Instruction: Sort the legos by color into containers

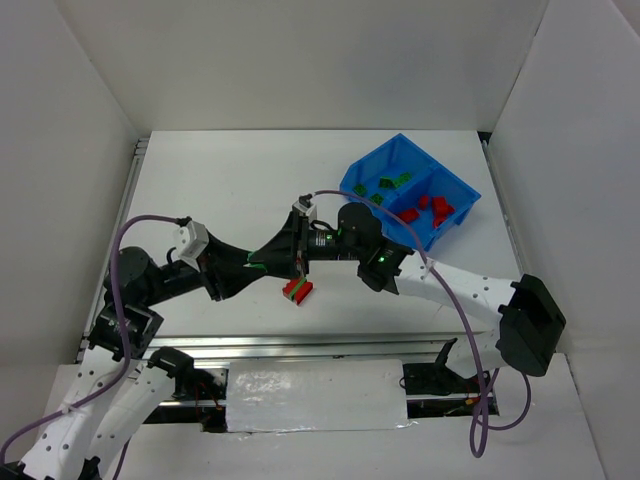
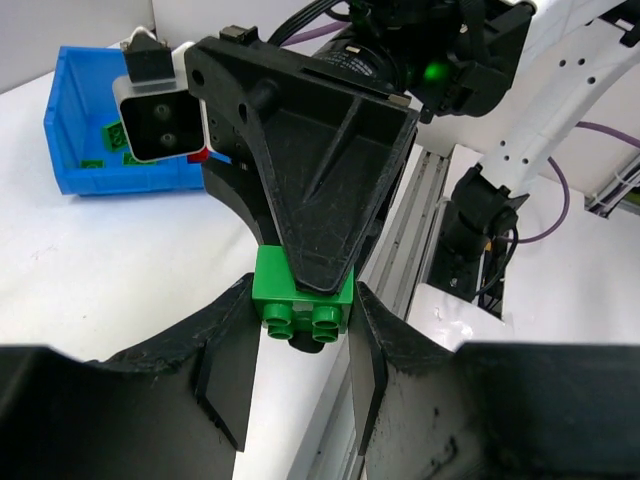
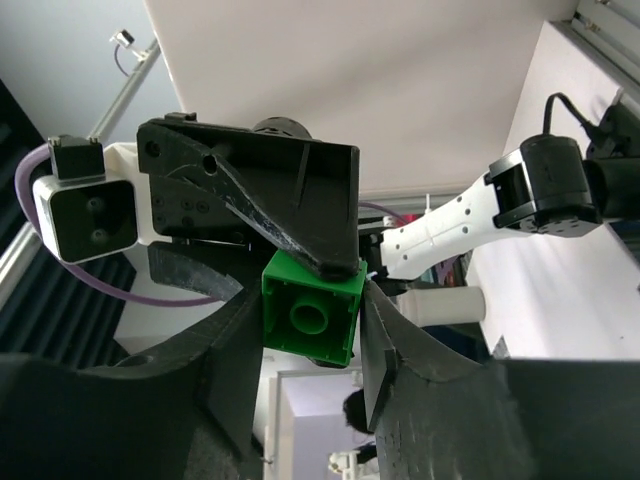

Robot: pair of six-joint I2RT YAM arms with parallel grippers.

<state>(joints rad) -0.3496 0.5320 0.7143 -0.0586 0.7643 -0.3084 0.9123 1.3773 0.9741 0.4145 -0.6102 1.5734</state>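
Both grippers meet in mid-air over the table's middle. My left gripper and my right gripper are each shut on the same green lego, gripping it crosswise to each other. In the top view the fingers hide this brick. A red lego with green on it lies on the table just below them. The blue bin stands at the back right. Its left compartment holds green legos and its right compartment holds red legos.
The bin also shows in the left wrist view at the far left. White walls enclose the table on three sides. A metal rail runs along the near edge, by the arm bases.
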